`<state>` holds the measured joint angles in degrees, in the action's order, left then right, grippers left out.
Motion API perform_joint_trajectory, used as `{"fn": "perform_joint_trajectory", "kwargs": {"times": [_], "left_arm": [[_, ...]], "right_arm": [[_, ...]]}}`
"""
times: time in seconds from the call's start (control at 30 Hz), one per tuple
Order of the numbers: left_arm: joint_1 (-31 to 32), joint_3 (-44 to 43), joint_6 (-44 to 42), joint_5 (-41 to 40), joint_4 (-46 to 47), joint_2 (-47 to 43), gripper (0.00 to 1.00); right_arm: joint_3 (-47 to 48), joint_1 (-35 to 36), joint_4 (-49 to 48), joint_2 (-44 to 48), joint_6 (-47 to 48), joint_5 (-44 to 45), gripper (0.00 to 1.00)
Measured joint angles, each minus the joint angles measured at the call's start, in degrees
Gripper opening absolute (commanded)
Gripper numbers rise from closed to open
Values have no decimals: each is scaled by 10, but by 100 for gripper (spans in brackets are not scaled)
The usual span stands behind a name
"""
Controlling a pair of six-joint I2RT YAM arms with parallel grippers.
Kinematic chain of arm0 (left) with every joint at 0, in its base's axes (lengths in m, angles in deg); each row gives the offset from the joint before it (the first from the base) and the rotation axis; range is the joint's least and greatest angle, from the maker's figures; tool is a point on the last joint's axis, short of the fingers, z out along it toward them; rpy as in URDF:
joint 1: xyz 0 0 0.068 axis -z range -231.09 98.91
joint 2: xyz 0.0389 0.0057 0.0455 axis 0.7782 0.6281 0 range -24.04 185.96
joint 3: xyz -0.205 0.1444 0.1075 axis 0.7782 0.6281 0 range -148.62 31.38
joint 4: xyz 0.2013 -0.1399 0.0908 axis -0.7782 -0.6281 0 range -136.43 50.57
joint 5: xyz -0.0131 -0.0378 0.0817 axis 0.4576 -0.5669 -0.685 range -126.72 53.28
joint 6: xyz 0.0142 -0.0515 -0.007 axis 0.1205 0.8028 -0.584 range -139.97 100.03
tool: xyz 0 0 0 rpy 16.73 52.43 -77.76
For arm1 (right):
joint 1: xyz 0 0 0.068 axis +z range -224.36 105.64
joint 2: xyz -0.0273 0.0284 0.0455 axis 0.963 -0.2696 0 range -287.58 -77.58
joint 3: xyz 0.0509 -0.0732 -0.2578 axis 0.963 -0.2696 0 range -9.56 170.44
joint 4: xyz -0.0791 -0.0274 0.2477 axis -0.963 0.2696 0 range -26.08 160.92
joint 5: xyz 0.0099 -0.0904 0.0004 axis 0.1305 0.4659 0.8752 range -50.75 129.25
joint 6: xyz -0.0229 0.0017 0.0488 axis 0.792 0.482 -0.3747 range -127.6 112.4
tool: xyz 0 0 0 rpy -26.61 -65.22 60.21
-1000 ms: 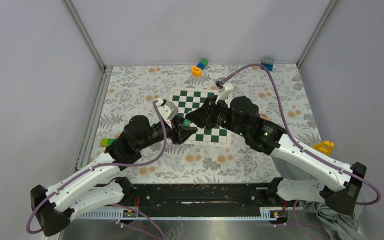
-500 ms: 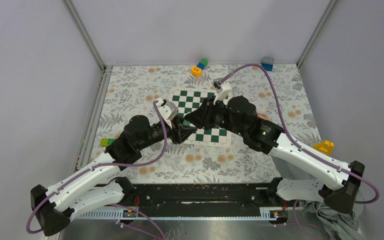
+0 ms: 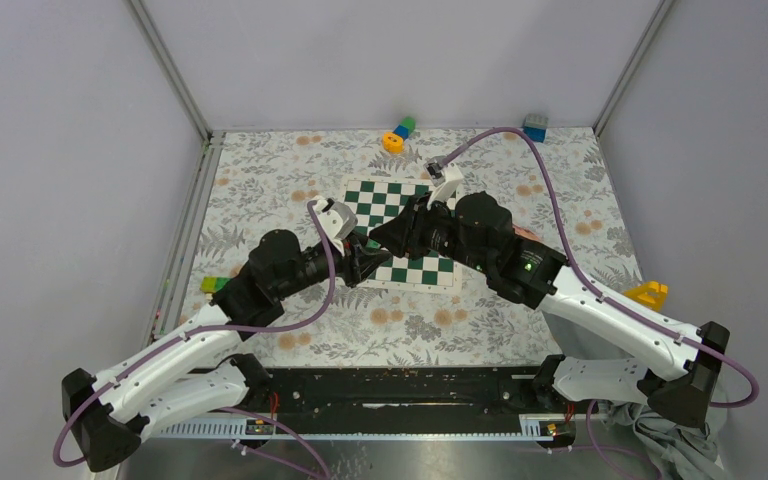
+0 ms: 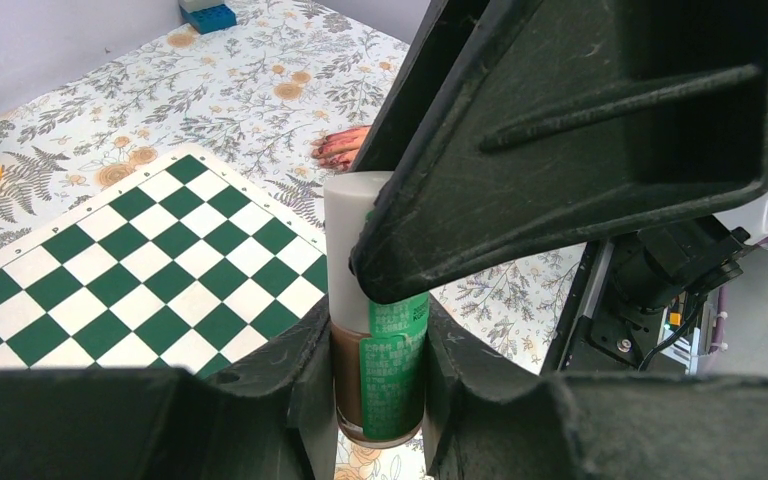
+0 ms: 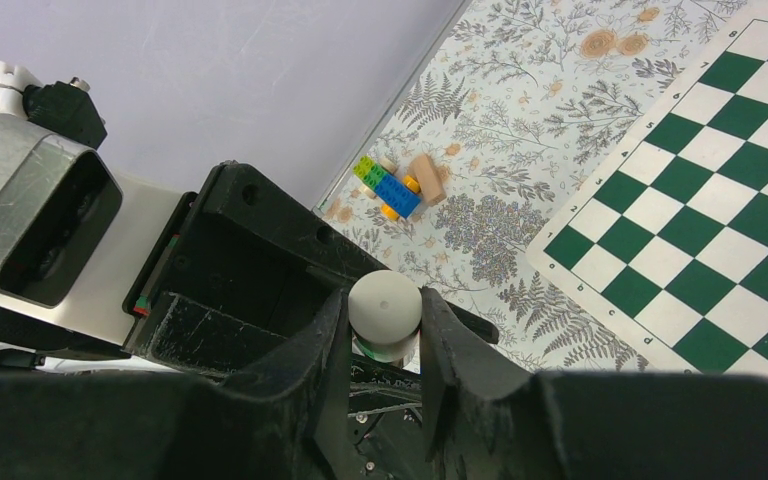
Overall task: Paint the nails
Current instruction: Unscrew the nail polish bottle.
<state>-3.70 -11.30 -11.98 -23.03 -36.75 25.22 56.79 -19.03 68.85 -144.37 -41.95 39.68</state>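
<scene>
Tabletop (image 3: 260,190) and chessboard (image 3: 385,200) at its centre haven't shifted in the last second. Right arm (image 3: 600,310) crept slightly downward. Left claw (image 4: 378,350) clamps the brown polish bottle (image 4: 385,400); right claw (image 5: 385,335) now pinches its white cap (image 5: 385,305). We read this as uncapping, brush not out yet. The nails (image 4: 332,150), already reddish, rest toward the right edge, beside the board.

Nothing is reading clearly: the green label (image 4: 392,365) on the bottle (image 4: 346,375) is carrying fine print, too small to make out.
</scene>
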Motion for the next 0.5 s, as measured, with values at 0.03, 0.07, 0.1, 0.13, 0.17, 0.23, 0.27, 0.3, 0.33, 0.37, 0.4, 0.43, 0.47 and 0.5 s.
{"fn": "perform_joint_trajectory", "kwargs": {"times": [0.03,0.07,0.1,0.13,0.17,0.23,0.27,0.3,0.33,0.37,0.4,0.43,0.47,0.5], "left_arm": [[0,0,0,0,0,0,0],[0,0,0,0,0,0,0],[0,0,0,0,0,0,0],[0,0,0,0,0,0,0],[0,0,0,0,1,0,0],[0,0,0,2,1,0,0],[0,0,0,4,2,0,0],[0,0,0,7,4,0,0],[0,0,0,11,6,0,0],[0,0,0,16,9,-1,0],[0,0,0,23,11,-2,0],[0,0,1,31,14,-4,0],[0,0,3,43,18,-6,0],[0,0,7,56,23,-9,0]], "right_arm": [[0,0,0,0,0,0,0],[0,0,0,0,0,1,0],[0,0,0,0,0,1,0],[0,0,0,1,0,1,0],[0,0,0,1,0,1,0],[0,0,0,2,4,-1,0],[0,0,0,3,7,-2,0],[-1,1,0,4,10,-5,0],[-2,1,-1,7,13,-8,0],[-4,1,-1,11,17,-11,0],[-6,1,-2,16,20,-16,0],[-9,1,-4,21,24,-21,0],[-12,1,-9,28,29,-30,0],[-16,1,-14,34,34,-40,0]]}}
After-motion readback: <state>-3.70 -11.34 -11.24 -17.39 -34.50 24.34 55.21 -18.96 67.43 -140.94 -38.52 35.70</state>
